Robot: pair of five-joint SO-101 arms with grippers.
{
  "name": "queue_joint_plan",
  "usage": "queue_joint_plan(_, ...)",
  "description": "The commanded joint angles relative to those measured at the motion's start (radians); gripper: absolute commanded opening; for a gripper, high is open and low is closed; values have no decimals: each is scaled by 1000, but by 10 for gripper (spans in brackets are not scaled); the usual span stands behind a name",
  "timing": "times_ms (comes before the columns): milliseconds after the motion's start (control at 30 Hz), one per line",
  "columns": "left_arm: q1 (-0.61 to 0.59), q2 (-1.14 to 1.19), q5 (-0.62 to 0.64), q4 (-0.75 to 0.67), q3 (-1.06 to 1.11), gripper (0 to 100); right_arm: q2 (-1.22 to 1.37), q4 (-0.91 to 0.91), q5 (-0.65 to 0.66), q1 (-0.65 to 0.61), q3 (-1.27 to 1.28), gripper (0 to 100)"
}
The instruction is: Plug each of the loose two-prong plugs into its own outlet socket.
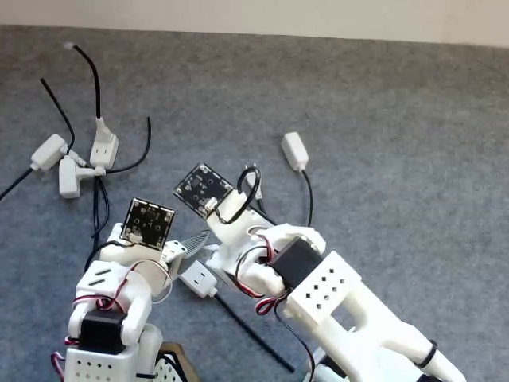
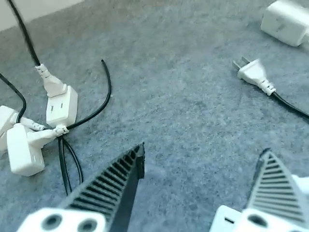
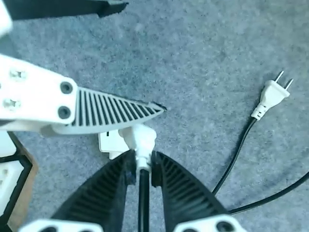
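My right gripper (image 3: 141, 162) is shut on the neck of a white connector (image 3: 137, 137) where its black cord leaves it. That connector (image 1: 197, 278) is held up above the grey carpet between the two arms. My left gripper (image 2: 203, 152) hangs open just above the carpet with nothing between its ribbed fingers (image 3: 112, 109), one of them right beside the held connector. A loose two-prong plug (image 2: 251, 72) lies ahead of the left gripper. The right wrist view has a two-prong plug (image 3: 274, 94) on a black cord. Outlet sockets (image 2: 61, 104) lie in a cluster (image 1: 103, 149) at the far left.
A white block on a black cord (image 1: 294, 150) lies alone at the middle of the carpet (image 1: 398, 119). Black cords loop around the socket cluster. The held connector's cord (image 1: 254, 338) runs toward the near edge. A wooden piece (image 1: 176, 356) sits by the left arm's base.
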Motion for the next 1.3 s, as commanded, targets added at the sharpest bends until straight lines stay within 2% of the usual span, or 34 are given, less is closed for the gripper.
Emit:
queue_joint_plan(0, 21, -2, 3, -12, 1, 355, -8, 5, 11, 18, -84, 6)
queue_joint_plan(367, 73, -2, -18, -6, -1, 354, -8, 8, 18, 19, -65, 6)
queue_joint_plan(567, -70, 33, 0, 5, -157, 354, -1, 58, 147, 15, -65, 6)
queue_joint_plan(667, -111, 202, 43, 38, -312, 354, 1, 68, 199, 15, -71, 6)
queue_joint_plan(833, -193, 740, 55, 97, -734, 354, 2, 64, 296, 10, -74, 6)
queue_joint_plan(1000, -317, 1345, 51, 330, -1326, 354, 4, 67, 423, -48, -74, 6)
queue_joint_plan(1133, -423, 1773, 51, 528, -1814, 354, 36, 61, 434, -73, -76, 6)
queue_joint_plan(1267, -521, 2111, 49, 654, -2275, 354, 163, 13, 445, -61, -105, 6)
